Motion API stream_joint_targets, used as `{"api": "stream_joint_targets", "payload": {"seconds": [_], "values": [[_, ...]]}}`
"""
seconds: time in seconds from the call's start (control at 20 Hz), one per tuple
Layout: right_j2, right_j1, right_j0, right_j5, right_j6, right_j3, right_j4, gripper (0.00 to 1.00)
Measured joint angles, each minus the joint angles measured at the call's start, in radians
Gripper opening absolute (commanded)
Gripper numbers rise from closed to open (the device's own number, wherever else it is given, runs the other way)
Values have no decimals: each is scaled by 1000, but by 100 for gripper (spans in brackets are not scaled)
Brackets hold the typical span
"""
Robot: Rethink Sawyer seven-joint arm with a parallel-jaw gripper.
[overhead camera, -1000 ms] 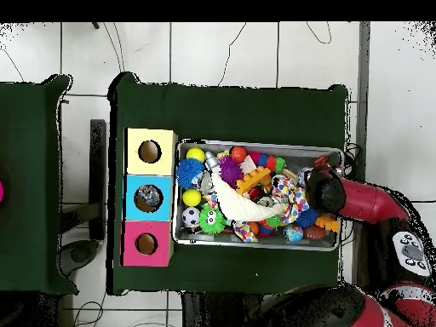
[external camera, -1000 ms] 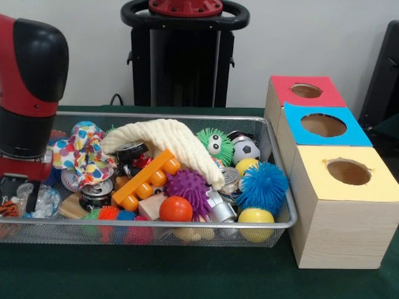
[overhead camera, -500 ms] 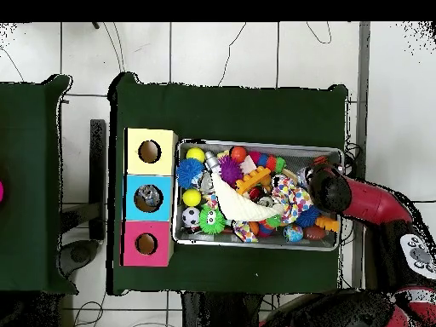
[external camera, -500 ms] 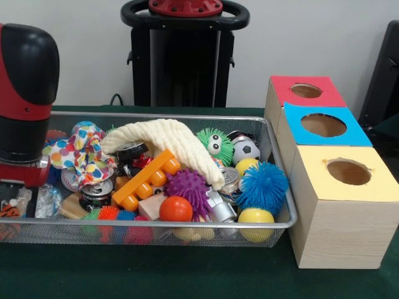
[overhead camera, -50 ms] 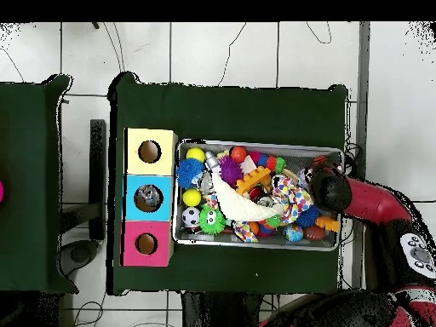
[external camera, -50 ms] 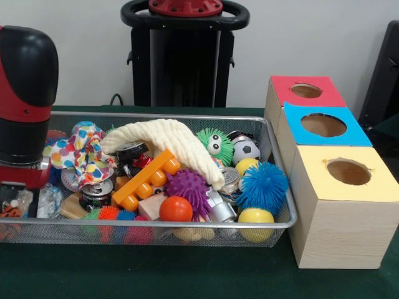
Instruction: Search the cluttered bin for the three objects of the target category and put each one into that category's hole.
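The arm (external camera, -50 ms: 25, 99) hangs over the nine o'clock end of the mesh bin (external camera, -50 ms: 274, 163), and the claw is released. Which category is wanted isn't clear; spiky balls (external camera, -50 ms: 263, 185) sit at three o'clock, near the yellow box (external camera, -50 ms: 340, 215). Risk: the patterned cloth (external camera, -50 ms: 81, 152) snags and drags clutter along.

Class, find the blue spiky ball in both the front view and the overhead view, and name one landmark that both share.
Front view: blue spiky ball at the bin's right end, beside the yellow-topped box.
Overhead view: at the bin's left end, beside the same box.
Shared landmark: the yellow-topped box.
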State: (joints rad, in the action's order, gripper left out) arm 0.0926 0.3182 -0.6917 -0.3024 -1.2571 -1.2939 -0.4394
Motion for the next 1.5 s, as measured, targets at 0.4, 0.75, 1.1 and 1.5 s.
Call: {"api": "stream_joint_targets", "payload": {"seconds": [0.4, 0.75, 1.1, 1.5], "values": [[-32, 23, 64, -94, 0, 12, 0, 100], [-30, 72, 69, -155, 0, 5, 0, 100], [-30, 124, 69, -160, 0, 1, 0, 100], [-21, 110, 52, -160, 0, -1, 0, 100]]}}
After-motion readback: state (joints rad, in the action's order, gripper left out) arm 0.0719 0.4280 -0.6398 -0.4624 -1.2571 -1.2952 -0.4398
